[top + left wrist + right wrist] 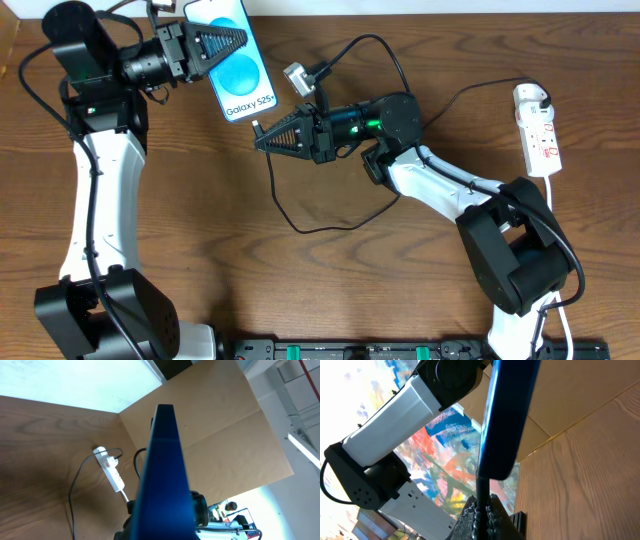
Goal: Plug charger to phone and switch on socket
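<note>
The phone (240, 85) is clamped in left gripper (236, 42); right gripper (260, 138) pinches charger (482, 491) just below.

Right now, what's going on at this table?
The left gripper holds the phone at the far side, screen up. The right gripper pinches the charger tip at the phone's bottom edge; I can't tell if it is seated. The charger's white adapter sits at the end of the socket on the right, with neither gripper near it.
</note>
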Tool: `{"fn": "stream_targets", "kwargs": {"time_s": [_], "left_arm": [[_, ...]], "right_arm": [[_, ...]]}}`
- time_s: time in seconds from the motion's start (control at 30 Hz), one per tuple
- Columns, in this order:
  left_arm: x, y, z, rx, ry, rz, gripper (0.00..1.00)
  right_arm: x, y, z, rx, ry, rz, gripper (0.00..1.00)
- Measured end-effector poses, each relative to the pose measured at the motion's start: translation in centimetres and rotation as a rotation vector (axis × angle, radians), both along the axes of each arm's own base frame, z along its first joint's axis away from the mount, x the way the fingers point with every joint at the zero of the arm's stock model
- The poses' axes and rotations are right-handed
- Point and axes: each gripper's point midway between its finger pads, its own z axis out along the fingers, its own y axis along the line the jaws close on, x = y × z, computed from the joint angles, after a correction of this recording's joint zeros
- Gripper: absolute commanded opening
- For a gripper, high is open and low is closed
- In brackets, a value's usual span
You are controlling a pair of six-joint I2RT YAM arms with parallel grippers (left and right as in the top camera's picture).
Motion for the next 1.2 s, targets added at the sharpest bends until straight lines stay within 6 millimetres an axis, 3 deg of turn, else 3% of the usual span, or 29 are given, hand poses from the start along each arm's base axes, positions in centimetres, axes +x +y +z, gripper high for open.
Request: {"fn": "stream_targets", "kwargs": {"time_s": [1.2], "left_arm": [[-0.10,-0.06,-0.46,0.001,0.015,-0.005,0.07]], "right_arm": [[0.50,0.13,0.12,0.009,0.010,-0.027,0.01]]}}
